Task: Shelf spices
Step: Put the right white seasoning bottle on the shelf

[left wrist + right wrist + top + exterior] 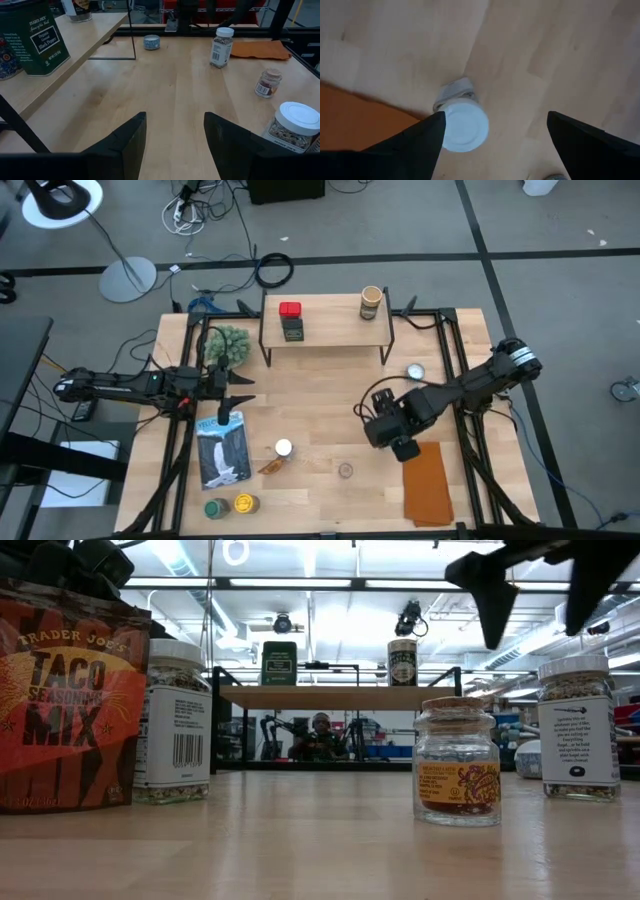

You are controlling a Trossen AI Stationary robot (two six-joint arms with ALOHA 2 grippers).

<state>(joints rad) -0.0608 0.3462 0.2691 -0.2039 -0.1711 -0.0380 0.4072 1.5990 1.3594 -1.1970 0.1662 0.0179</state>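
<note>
From above, the low wooden shelf on black legs [325, 330] carries a red-lidded tin [291, 310], a dark green tin [293, 331] and a brown jar [371, 302]; more spices stand on the worktop [330, 410]. The left claw [175, 135] hangs open and empty beside the shelf. The right claw [495, 137] is spread wide above a white-lidded clear jar [462, 122], not touching it.

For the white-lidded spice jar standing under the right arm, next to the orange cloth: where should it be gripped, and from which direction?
Probably across the white lid or the neck just beneath it, coming straight down. The jar stands upright, and the right hand hangs above it with its fingers open wider than the round lid. The orange cloth lies flat beside it, so a fairly clear descent looks likely.
</note>
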